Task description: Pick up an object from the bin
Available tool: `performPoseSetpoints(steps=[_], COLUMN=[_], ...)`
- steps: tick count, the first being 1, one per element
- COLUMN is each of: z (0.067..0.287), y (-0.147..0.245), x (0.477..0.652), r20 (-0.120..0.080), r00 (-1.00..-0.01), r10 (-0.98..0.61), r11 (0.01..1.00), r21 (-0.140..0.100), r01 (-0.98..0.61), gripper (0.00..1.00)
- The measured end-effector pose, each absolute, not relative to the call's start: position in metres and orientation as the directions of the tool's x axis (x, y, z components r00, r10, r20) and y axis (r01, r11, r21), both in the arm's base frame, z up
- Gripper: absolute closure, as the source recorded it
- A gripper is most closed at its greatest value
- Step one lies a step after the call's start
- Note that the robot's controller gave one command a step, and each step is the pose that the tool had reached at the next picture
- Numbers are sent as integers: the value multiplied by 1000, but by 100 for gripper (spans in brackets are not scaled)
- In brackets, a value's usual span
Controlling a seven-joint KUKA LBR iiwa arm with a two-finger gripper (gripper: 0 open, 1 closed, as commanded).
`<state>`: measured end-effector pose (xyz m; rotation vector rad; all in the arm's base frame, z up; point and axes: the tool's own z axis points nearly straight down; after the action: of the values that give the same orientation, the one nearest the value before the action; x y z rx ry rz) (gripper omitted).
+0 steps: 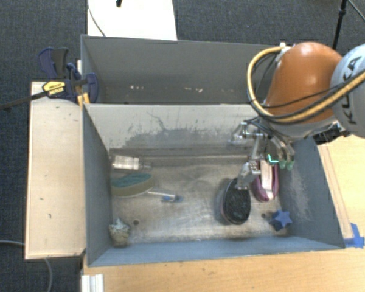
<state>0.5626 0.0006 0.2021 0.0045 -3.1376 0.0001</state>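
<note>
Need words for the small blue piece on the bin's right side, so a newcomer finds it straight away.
Look to the grey bin's lower right corner in the camera view, below the pincer. There, right of the black oval thing and under the purple-and-white thing, lies the small blue piece. Unlike those two, it is dark blue, jagged and much smaller.

The claw (252,174) partly hides a purple-and-white thing (266,187).
</note>
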Motion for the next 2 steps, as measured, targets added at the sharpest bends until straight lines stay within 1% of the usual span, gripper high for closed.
performPoseSetpoints(steps=[1, 2], z=[98, 91], y=[-16, -24], x=[536, 535], r20=[-4, 4], r00=[-988, -865], r10=[-156, -502], r11=[988, 865], r21=[1, -6], r01=[-156, -502], gripper=[0, 0])
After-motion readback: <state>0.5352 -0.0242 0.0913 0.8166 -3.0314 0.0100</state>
